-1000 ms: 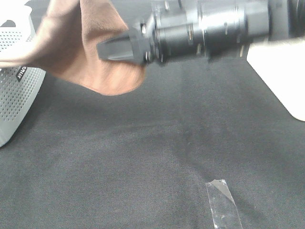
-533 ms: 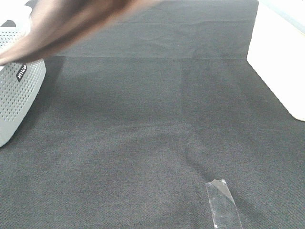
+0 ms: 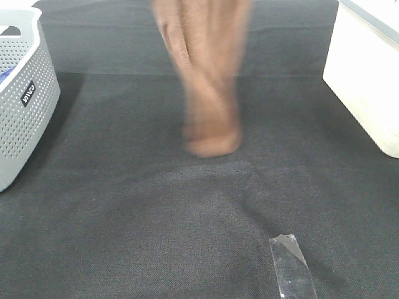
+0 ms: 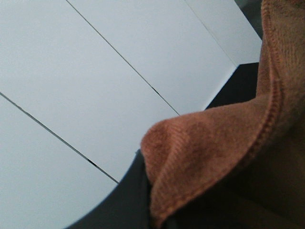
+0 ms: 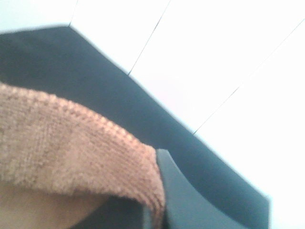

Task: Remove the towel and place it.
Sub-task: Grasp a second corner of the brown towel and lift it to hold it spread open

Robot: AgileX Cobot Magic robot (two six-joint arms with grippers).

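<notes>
The brown towel (image 3: 209, 81) hangs down from beyond the top edge of the exterior high view, bunched and motion-blurred, over the middle of the table. Its lower end is at or just above the dark table covering (image 3: 124, 218). Neither gripper shows in that view. In the left wrist view my left gripper (image 4: 152, 212) has a stitched fold of the towel (image 4: 214, 157) pinched against a dark finger (image 4: 126, 205). In the right wrist view my right gripper (image 5: 153, 210) holds a hem of the towel (image 5: 71, 143) against its dark finger (image 5: 190, 200).
A grey perforated basket (image 3: 25, 106) stands at the left edge. A white box (image 3: 368, 81) stands at the right edge. A strip of clear tape (image 3: 292, 268) lies on the covering near the front.
The towel has swung from the upper left, over the basket, to the middle and now hangs straight down. The right arm seen one second ago has left the exterior view.
</notes>
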